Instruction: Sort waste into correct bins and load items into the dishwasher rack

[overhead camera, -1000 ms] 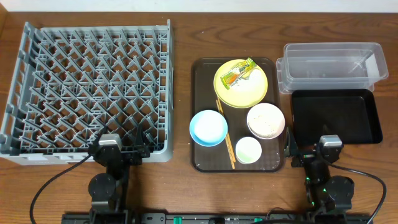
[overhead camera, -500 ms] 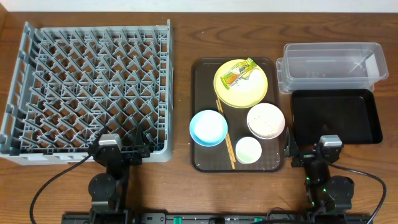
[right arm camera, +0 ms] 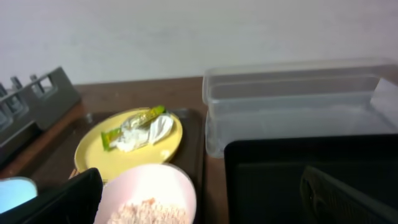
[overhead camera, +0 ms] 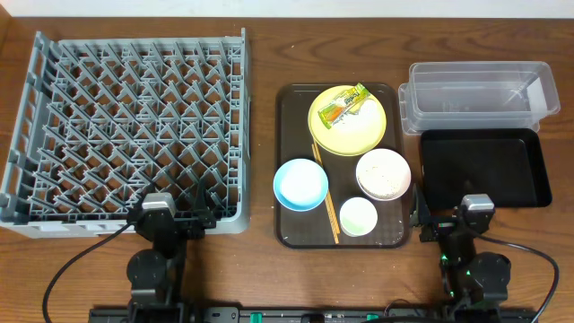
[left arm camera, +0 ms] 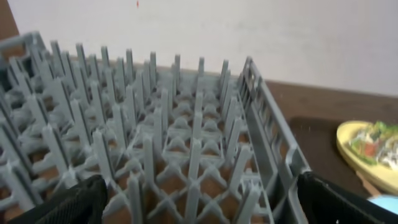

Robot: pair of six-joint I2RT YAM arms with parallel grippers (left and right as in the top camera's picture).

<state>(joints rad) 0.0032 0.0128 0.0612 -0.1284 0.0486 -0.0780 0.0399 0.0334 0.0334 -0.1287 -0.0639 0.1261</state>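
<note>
The grey dishwasher rack (overhead camera: 126, 126) fills the left of the table and most of the left wrist view (left arm camera: 155, 143). A yellow plate (overhead camera: 348, 120) carries the yellow-green wrapper (overhead camera: 345, 105), which also shows in the right wrist view (right arm camera: 138, 129). A light blue bowl (overhead camera: 300, 184), a white bowl (overhead camera: 383, 173) holding rice grains (right arm camera: 149, 211), a small white cup (overhead camera: 359, 216) and two chopsticks (overhead camera: 325, 200) lie nearby. The clear box (overhead camera: 480, 94) and black tray (overhead camera: 486, 168) sit at the right. My left gripper (overhead camera: 175, 215) is open at the rack's front edge. My right gripper (overhead camera: 448, 220) is open before the black tray.
A dark brown serving tray (overhead camera: 289, 135) holds the plate, bowls, cup and chopsticks between the rack and the bins. A white wall runs behind the table (right arm camera: 186, 37). Both arm bases stand at the table's front edge.
</note>
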